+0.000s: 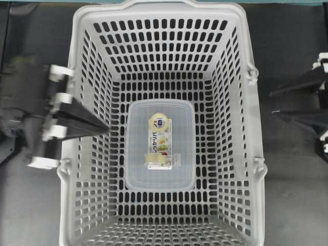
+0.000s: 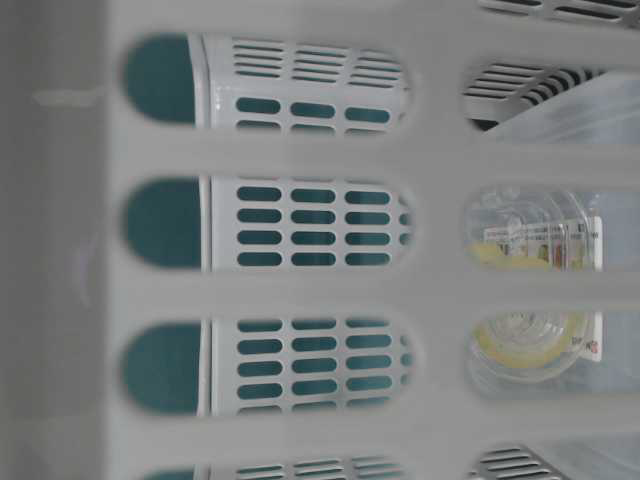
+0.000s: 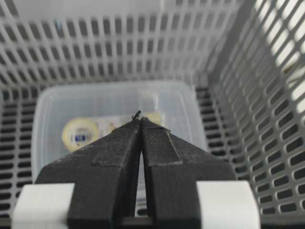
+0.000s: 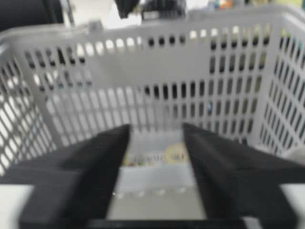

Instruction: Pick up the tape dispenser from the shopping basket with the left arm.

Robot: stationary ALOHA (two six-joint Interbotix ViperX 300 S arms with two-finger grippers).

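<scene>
Table-level view: the narrow white-yellow carded tape dispenser only peeks through blurry light-grey slotted plastic shopping basket wall; print unreadable, probably a yellowish roll.

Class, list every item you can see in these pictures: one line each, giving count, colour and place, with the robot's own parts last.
shopping basket: one, light grey, slotted walls, fills the middle of the overhead view.
plastic tray: one, clear, flat on the basket floor.
tape dispenser: one, white-yellow card, pale roll at one end, lying on the tray.
left claw: one, black, shut, tips reaching over the basket's left rim, above the tray.
right claw: one, black, open, outside the basket on the right.
</scene>
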